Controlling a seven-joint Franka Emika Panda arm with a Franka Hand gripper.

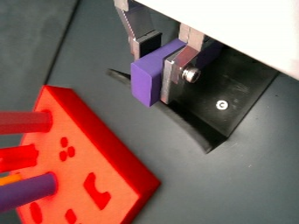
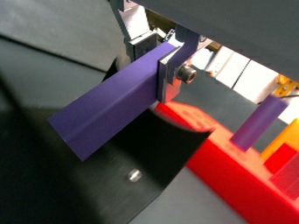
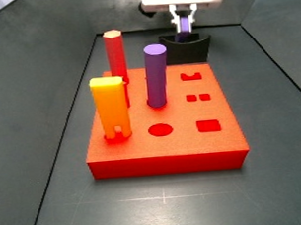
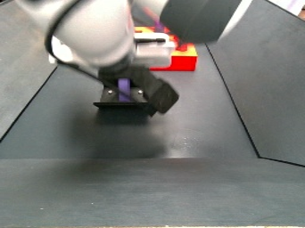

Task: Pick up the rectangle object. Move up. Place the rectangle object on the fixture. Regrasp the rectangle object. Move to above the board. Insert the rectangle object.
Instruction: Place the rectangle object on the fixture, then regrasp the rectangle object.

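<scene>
the purple rectangle object is clamped in the closed gripper just above the black fixture, behind the red-orange board. it should be lowered squarely into the notch before being released.

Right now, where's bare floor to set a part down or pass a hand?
Free: dark floor in front of the board, and the strips along both its long sides. Crowded: behind the board, where the gripper holds the rectangle object over the fixture; pegs fill the board's one side.
</scene>
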